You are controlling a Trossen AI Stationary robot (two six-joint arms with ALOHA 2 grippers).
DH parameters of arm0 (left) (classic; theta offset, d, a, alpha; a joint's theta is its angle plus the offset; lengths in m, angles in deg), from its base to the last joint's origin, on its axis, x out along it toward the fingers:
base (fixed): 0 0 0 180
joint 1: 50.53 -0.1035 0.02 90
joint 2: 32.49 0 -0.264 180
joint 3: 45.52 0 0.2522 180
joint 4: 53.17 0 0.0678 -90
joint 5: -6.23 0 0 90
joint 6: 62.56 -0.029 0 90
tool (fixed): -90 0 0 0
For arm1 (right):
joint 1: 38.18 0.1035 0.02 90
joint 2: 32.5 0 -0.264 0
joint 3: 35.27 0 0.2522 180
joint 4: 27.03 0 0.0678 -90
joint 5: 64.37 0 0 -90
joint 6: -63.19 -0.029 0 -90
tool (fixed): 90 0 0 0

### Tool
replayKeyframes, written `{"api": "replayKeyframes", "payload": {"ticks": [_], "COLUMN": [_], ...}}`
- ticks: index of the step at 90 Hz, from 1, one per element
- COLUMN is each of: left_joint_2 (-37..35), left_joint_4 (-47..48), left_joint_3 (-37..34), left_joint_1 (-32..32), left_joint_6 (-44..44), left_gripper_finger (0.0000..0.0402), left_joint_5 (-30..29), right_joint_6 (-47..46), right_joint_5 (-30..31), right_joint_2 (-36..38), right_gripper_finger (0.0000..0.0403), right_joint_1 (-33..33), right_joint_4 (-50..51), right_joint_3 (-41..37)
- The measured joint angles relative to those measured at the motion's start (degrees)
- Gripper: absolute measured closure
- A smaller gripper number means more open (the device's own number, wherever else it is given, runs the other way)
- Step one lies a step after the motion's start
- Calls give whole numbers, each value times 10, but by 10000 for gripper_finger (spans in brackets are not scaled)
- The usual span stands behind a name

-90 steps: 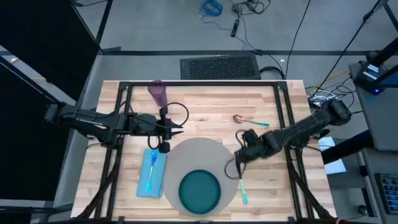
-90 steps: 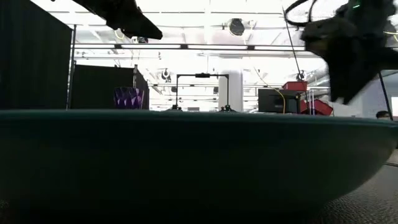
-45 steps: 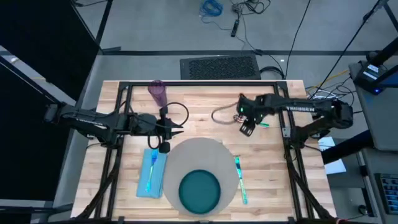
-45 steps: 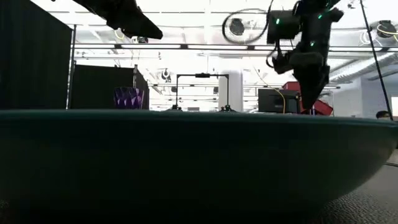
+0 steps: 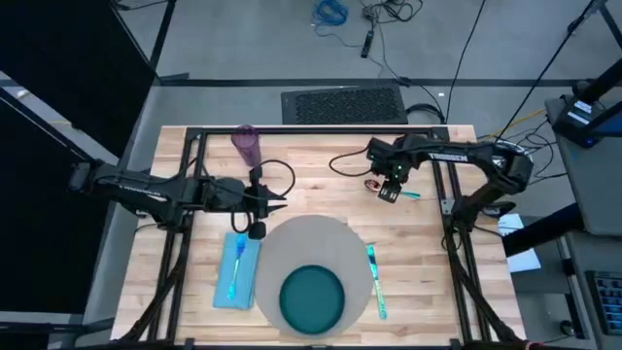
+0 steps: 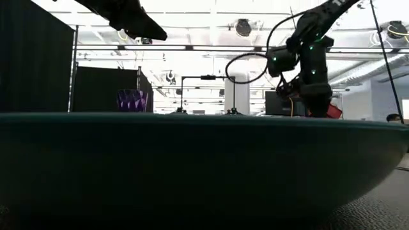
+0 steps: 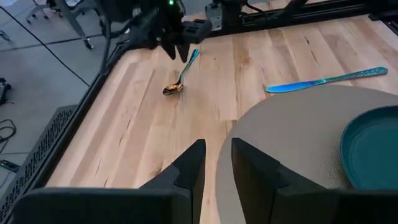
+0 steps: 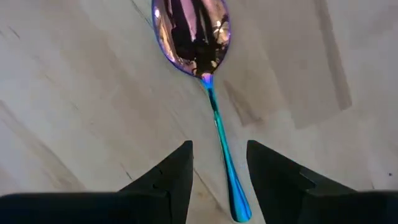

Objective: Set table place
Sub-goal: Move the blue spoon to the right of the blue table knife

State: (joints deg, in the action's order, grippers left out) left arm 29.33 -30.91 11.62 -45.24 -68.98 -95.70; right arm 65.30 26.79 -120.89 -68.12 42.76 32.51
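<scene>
Right hand (image 5: 388, 192) narrowly parted over the spoon (image 8: 200, 59) (handle between fingers), bare table (image 5: 321, 185) all around.

Bare table (image 5: 321, 190) between the hands; spoon (image 5: 372, 184) lies unobstructed.

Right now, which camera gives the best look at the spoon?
The right wrist view: the spoon fills the picture, lying on the table just ahead of the open right gripper. The left wrist view shows it small and far off; the high view has it partly hidden by the gripper; the low view misses it.
</scene>
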Motion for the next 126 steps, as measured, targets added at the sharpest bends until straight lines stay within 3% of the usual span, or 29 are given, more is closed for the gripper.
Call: {"api": "replayKeyframes", "payload": {"ticks": [40,92,104,119,126], "left_joint_2": [0,0,0,0,0], "left_joint_4": [2,0,0,0,0], "left_joint_3": [0,0,0,0,0], "left_joint_1": [0,0,0,0,0], "left_joint_6": [-3,-4,-4,-5,-5], "left_gripper_finger": [338,338,338,338,338], "left_joint_5": [0,0,0,0,0], "right_joint_6": [27,21,20,20,15], "right_joint_5": [4,1,-1,-1,0], "right_joint_2": [-24,-38,-38,-38,-38], "right_gripper_finger": [268,272,303,384,395], "right_joint_1": [-10,-15,-15,-15,-15], "right_joint_4": [-32,-95,-96,-96,-96], "right_joint_3": [-1,-62,-63,-63,-63]}}
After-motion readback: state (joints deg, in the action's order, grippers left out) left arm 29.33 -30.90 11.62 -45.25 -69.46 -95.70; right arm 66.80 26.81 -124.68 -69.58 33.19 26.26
